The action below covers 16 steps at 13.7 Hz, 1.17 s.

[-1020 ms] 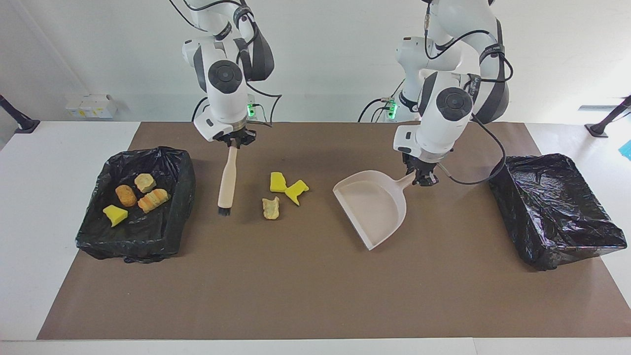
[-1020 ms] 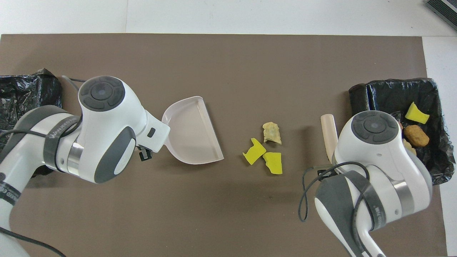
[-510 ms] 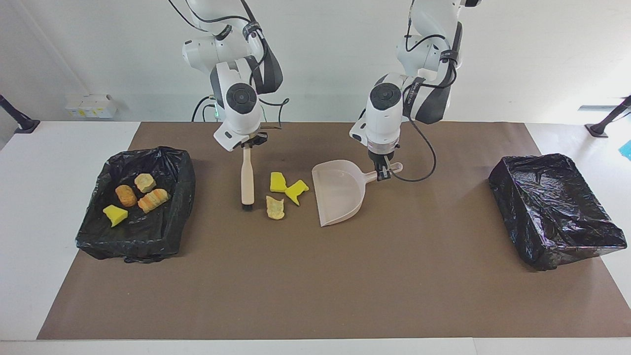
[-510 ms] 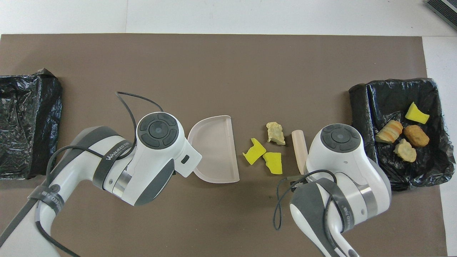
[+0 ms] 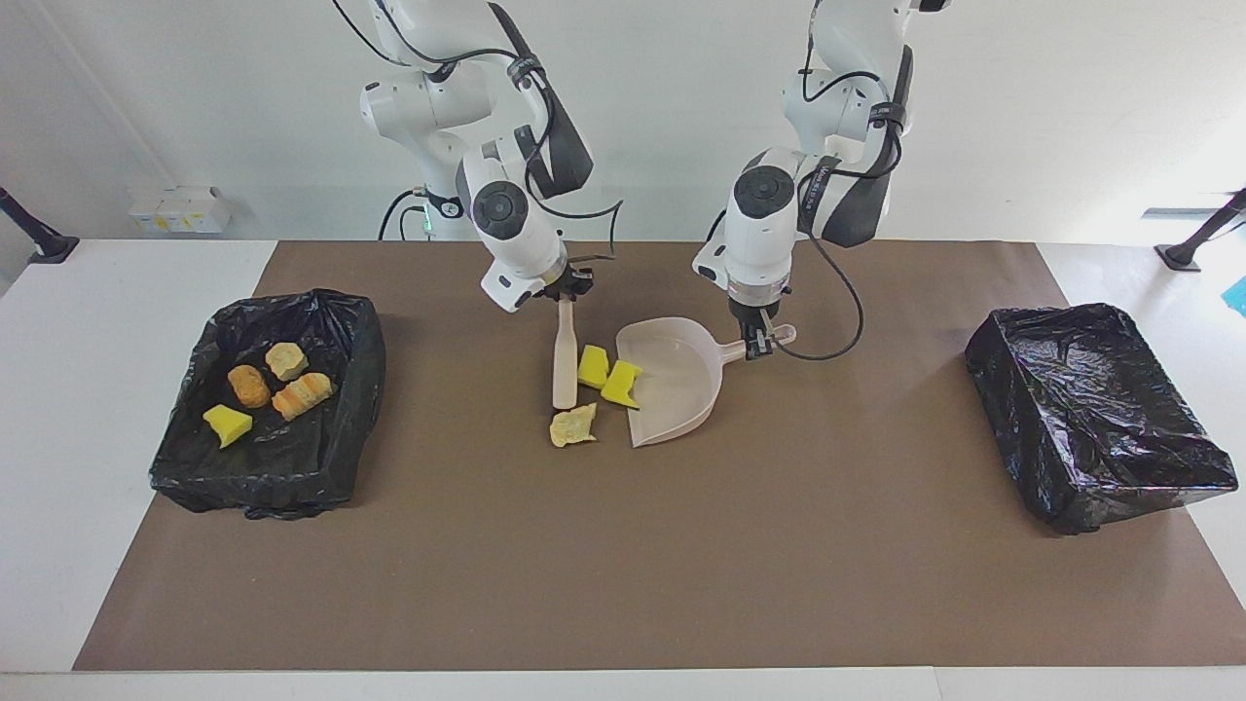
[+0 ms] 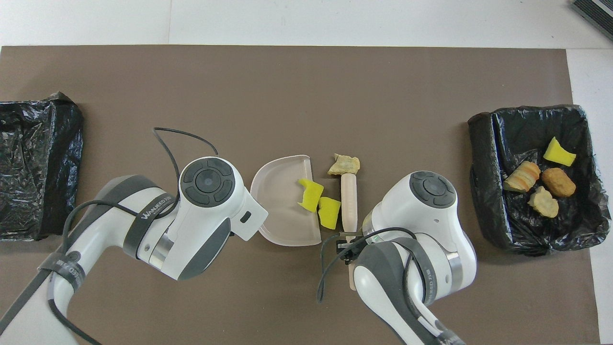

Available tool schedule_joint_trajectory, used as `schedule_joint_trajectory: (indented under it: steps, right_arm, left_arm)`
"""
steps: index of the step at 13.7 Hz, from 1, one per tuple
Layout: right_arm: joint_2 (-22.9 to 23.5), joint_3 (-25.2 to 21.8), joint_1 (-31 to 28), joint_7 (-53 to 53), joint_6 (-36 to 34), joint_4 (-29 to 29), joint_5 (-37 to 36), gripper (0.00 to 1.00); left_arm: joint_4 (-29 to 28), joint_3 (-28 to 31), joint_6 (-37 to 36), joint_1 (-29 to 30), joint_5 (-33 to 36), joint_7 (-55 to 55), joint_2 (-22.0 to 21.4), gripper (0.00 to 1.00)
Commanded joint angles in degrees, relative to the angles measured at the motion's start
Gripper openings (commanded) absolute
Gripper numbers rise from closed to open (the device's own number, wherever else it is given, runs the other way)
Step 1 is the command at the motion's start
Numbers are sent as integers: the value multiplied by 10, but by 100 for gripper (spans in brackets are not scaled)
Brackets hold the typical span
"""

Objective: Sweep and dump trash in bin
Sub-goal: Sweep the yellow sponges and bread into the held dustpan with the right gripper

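The right gripper (image 5: 568, 289) points down with its fingers clamped on the top of the brush (image 5: 564, 355) handle, the forearm slanting in from the right arm's end; the brush hangs below it, tilted, its bristle end on the mat. The left gripper (image 5: 755, 343) reaches straight down, fingers closed on the dustpan (image 5: 681, 389) handle, the pan resting flat beside it toward the brush. Between brush and pan lie two yellow sponge bits (image 5: 593, 366), one on the pan's lip. A tan lump (image 5: 573, 425) lies just off the brush tip. Four more pieces (image 5: 292, 394) sit in the bin (image 5: 195, 458) at the right arm's end.
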Motion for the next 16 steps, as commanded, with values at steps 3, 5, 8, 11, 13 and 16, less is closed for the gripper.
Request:
schedule_joint_trajectory:
  steps: [3, 5, 8, 11, 13, 16]
  right_arm:
    - [45, 0, 26, 50, 5, 104, 78, 0]
    - [25, -7, 24, 50, -28, 123, 37, 0]
    - [29, -6, -3, 7, -64, 157, -160, 0]
    - [72, -6, -45, -139, -79, 188, -300, 0]
    - [120, -4, -40, -182, -110, 238, -371, 0]
    - [152, -1, -19, -198, -101, 231, -345, 0]
  left_arm:
    - [-59, 3, 72, 1, 10, 10, -28, 0]
    - [-60, 3, 78, 6, 9, 13, -28, 0]
    - [-58, 3, 77, 6, 3, -6, -27, 0]
    - [-52, 3, 57, 5, 3, -73, -26, 0]
    - [-51, 3, 39, -4, 4, -133, -28, 0]
    - [-51, 2, 38, -5, 4, -135, -29, 0]
